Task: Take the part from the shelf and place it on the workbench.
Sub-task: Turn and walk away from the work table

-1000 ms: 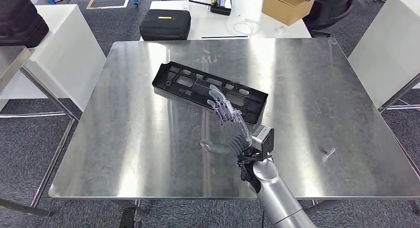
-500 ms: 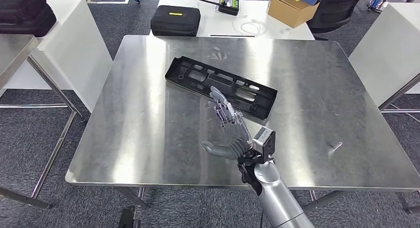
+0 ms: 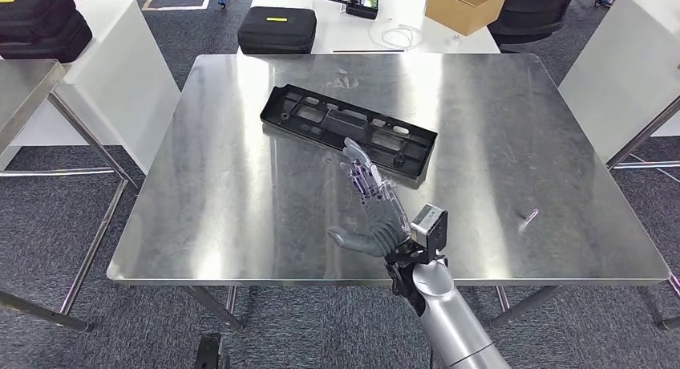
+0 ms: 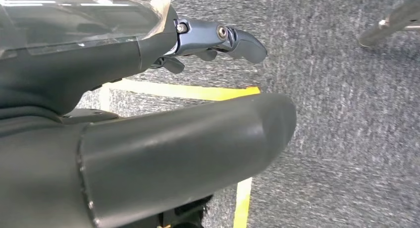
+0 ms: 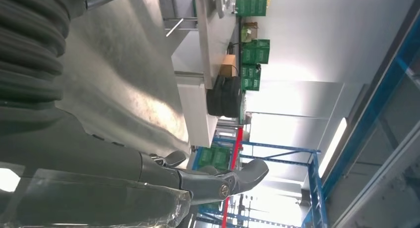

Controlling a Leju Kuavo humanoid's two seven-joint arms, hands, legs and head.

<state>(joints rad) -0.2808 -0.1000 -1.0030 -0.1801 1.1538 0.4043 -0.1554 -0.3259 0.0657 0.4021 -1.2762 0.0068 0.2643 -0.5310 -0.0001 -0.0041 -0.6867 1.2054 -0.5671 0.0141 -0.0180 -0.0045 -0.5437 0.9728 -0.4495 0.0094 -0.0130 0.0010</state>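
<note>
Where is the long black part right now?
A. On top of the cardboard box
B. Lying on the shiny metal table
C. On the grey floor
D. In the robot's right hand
B. The part lies flat on the table, and the right hand hangs open just in front of it with nothing in it.

High head view down onto the steel workbench [image 3: 240,184]; right wrist view close along it [image 5: 129,64]; left wrist view floorward.
</note>
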